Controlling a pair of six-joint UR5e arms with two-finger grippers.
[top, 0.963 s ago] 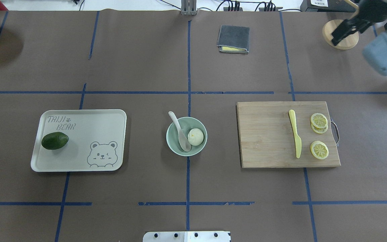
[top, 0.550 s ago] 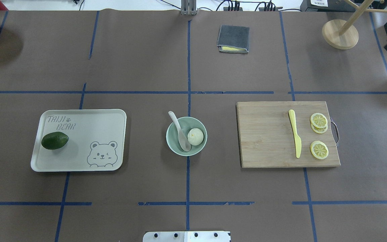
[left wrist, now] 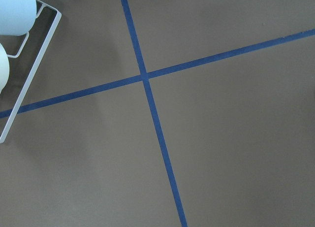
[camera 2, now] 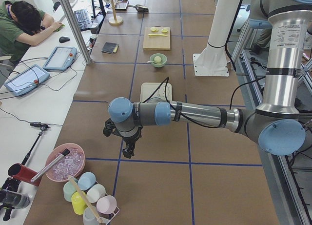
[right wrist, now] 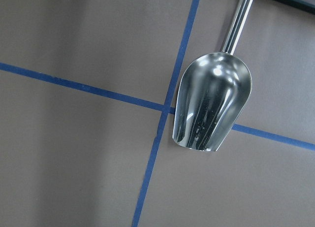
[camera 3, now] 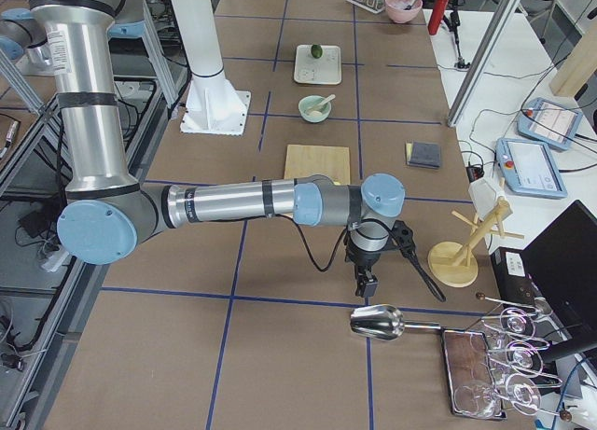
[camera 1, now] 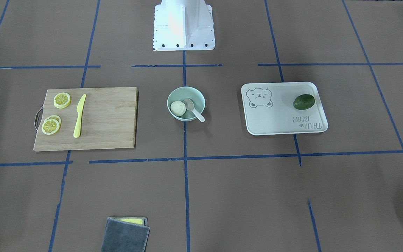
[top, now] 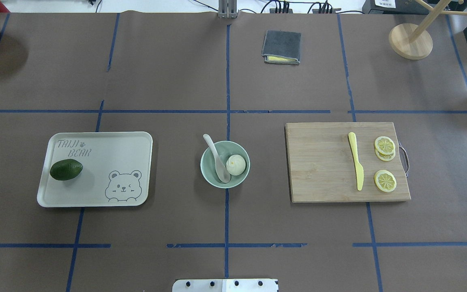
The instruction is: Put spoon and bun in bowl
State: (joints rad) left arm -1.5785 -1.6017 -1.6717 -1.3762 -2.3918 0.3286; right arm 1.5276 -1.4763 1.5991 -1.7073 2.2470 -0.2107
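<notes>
1. Brown paper-covered surface [top: 168,73], gridded in blue tape: the work sits at its centre and the two arms stand at opposite ends. The job reads as done, so your step is simply a clean, quiet park.
2. The left tool [camera 2: 127,152] hangs over bare paper near a white wire rack of pastel cups [camera 2: 95,198]. The right tool [camera 3: 362,288] hangs just above a shiny steel scoop [right wrist: 211,106]. Only the side cameras show either one, so you cannot tell whether their fingers are apart or together. Lift straight up before any sideways travel, and do not drop onto the scoop or swing toward the rack.
3. Rectangular wooden cutting board [top: 322,162] and pale grey bear-print tray [top: 108,150] flank the centre, well apart from it. Neither needs touching.
4. Round pale mint-green bowl [top: 206,169] sits on the centre tape line, between board and tray. Route no arm low across it.
5. Small off-white plastic soup spoon [top: 218,160] lies scoop-down inside the bowl, with its handle leaning on the far-left rim and overhanging it. That handle is the likeliest thing to catch, so give it room.
6. Small round white pleated bun [top: 236,165] rests inside the bowl, just beside the spoon's scoop.
</notes>
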